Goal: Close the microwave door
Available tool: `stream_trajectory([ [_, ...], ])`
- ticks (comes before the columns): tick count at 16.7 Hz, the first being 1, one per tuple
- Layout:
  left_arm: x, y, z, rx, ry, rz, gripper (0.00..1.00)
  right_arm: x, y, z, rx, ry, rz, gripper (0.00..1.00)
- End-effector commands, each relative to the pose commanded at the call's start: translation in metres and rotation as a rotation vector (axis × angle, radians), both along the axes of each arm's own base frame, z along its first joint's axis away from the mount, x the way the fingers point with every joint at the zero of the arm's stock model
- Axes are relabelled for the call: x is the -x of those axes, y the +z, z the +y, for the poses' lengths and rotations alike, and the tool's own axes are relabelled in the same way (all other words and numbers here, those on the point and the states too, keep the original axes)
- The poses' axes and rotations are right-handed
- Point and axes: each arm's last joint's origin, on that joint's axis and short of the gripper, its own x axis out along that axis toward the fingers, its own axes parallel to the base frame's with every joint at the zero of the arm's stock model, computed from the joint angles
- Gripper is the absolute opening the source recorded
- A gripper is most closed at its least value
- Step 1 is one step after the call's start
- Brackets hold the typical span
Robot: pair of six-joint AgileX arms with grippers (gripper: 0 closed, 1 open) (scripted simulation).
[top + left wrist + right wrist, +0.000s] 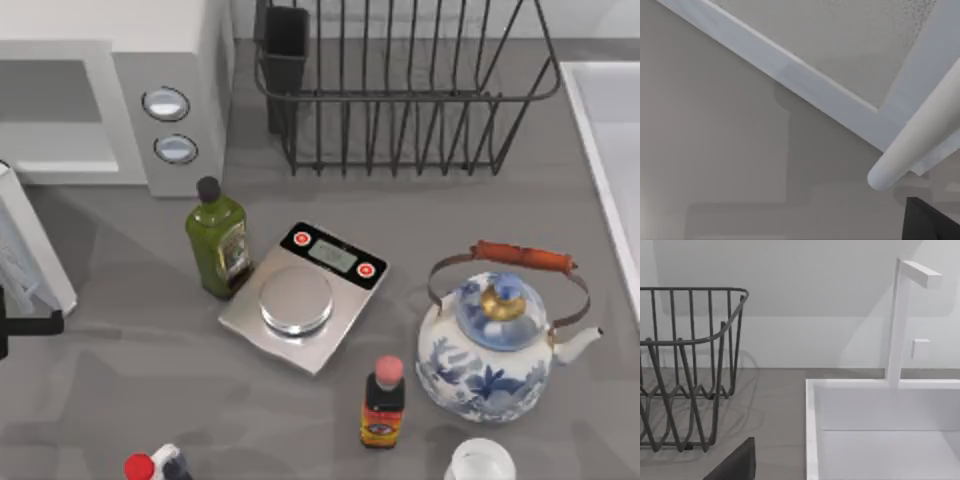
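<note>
At ten o'clock on the table: microwave (150, 90), cavity bare to the front, two dials on its grey panel. Door (28, 245) swung wide open, standing out at nine o'clock by the table's left edge, far end towards eight o'clock. In the left wrist view, close up: white door frame (805, 85) around the pale window, with a round white handle bar (912, 147) crossing in front.

At eight o'clock, against the left edge: left gripper (30, 323), dark, just beside the door's far end. Cannot tell how wide it is set, nor whether it grips anything.

Right gripper (735, 465): a dark part of it low in the right wrist view, facing the rack (685, 365) and sink (880, 430). Cannot tell its opening either.

At centre: scale (303, 296), green bottle (218, 245) touching its nine o'clock corner. At four o'clock: kettle (497, 345). At six o'clock: sauce bottle (383, 402). At twelve to one o'clock: the rack.
</note>
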Motion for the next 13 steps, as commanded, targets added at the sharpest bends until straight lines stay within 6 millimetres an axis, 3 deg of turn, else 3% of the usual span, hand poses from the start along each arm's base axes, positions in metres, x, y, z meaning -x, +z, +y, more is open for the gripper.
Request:
stream_trajectory([
  [3,-0.019,0.003,0.0,0.0,0.0,-0.001,0.0,0.0,0.0,0.0,0.0,0.0,0.0,1.0],
  [10,-0.086,-0.009,-0.001,0.001,0.0,0.013,0.0,0.0,0.0,0.0,0.0,0.0,0.0,1.0],
  [13,-0.097,-0.011,-0.002,0.0,0.0,0.003,0.0,0.0,0.0,0.0,0.0,0.0,0.0,1.0],
])
